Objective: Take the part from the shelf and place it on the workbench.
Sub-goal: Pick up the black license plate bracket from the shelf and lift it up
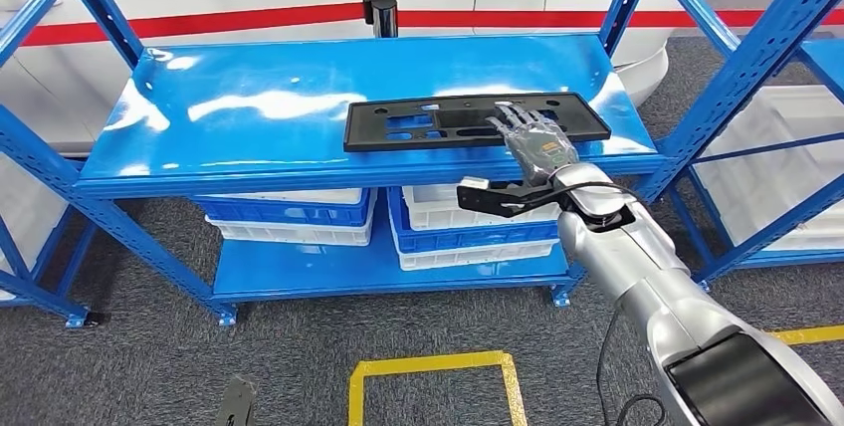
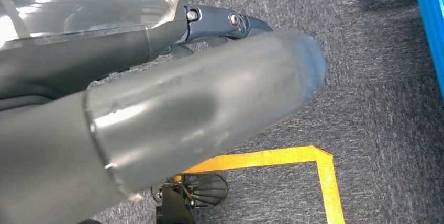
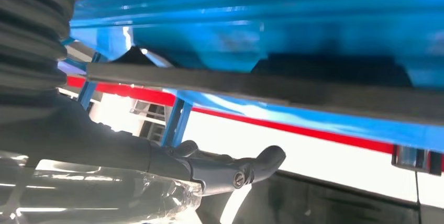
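Fingers of your right hand [image 1: 538, 142] lie spread flat on the black part [image 1: 438, 120], its right end visible; grip unclear.

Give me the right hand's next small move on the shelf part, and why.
Probably close the right hand on the black plastic panel. In the head view its fingers lie flat and spread over the panel's near right portion on the blue shelf, with no grip visible. The right wrist view shows the panel edge beside the thumb.
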